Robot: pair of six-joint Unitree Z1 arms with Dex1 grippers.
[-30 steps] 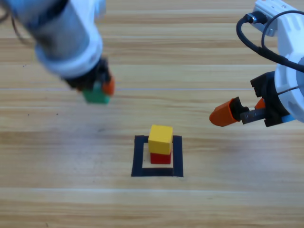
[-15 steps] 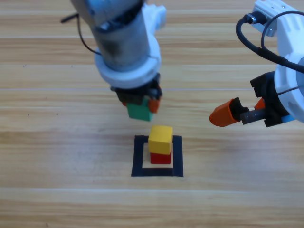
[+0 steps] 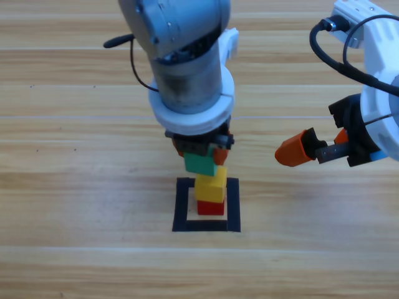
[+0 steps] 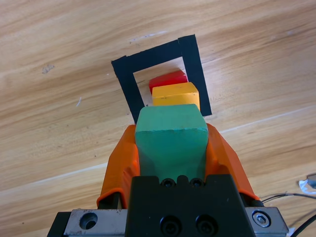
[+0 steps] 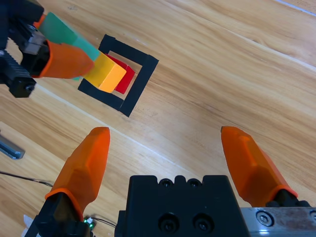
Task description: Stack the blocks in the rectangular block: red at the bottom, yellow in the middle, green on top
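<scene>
No text, label, brand, number or sign could be read anywhere. The three cubes, the black tape outline, the wooden worktop and both arms carried no legible marking in any of the views.

From high above we look down at a slant on the wooden table. Our left wrist camera sits close, facing down onto the black tape outline and stacked cubes. Our right wrist camera looks from farther off, sharing that same outline near its upper left.
</scene>
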